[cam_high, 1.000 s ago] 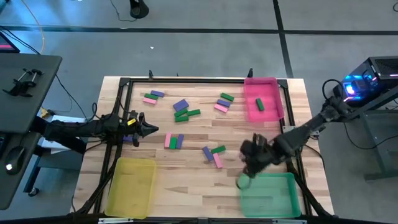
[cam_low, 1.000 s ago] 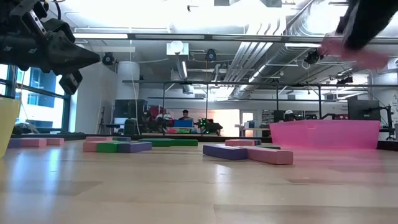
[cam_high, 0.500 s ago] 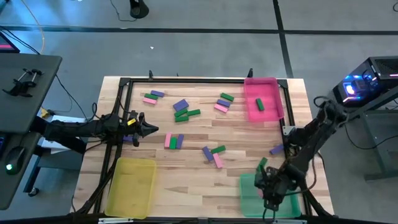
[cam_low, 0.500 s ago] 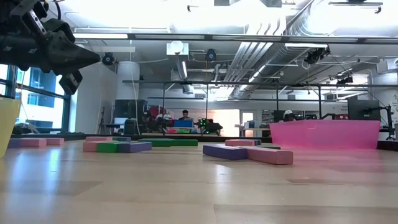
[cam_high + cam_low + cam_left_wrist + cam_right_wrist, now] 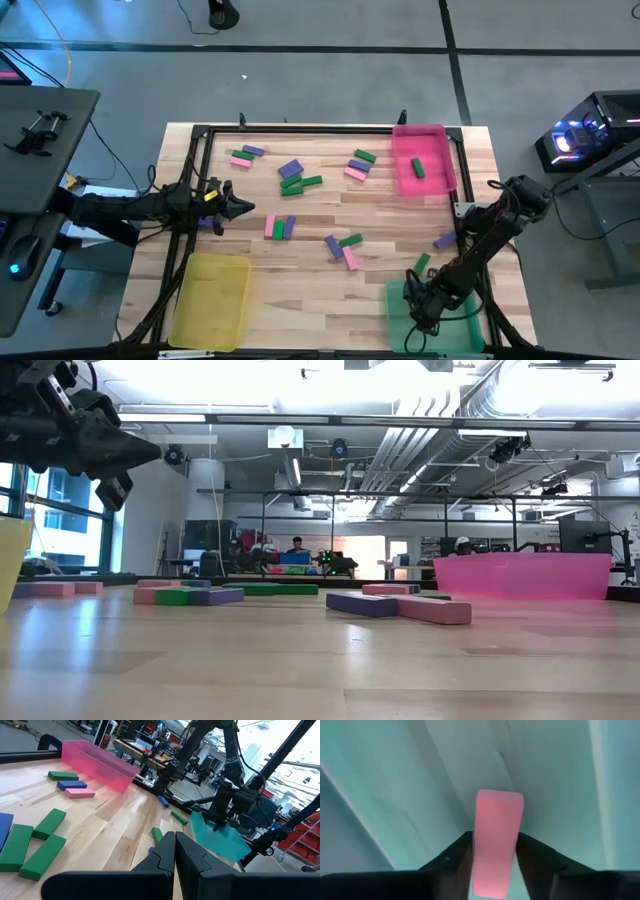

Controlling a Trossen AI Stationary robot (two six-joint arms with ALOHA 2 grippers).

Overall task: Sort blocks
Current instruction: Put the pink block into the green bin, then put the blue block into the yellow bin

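- High view: the right gripper (image 5: 422, 308) is seen low over the green tray (image 5: 400, 325) at the table's (image 5: 320, 300) near right corner, and its fingers are hidden there by the arm's own body.
- Right wrist view: a pink block (image 5: 496, 842) is seen standing between the two dark fingers (image 5: 451, 857), with the green tray's floor filling the picture behind it; whether the pads are pressing the block or have come off it cannot be told.
- The block's lower end is cut off by the picture's edge.
- The left gripper (image 5: 243, 208) is held over the table's left side, beyond the yellow tray (image 5: 210, 300), with its fingers pressed together on nothing, as is shown in the left wrist view (image 5: 175, 851).
- Loose blocks are scattered across the middle and far part of the table: a trio (image 5: 279, 228) of pink, green and purple side by side, and a cluster (image 5: 343, 248) to the right of it.
- One green block (image 5: 418, 168) is seen lying in the pink tray (image 5: 402, 150) at the far right.
- A purple block (image 5: 445, 240) and a green one (image 5: 421, 263) lie near the right arm, partly covered by it.
- Low view: only the left gripper (image 5: 145, 452) is shown, and the yellow tray (image 5: 12, 555) is cut off at the left edge.
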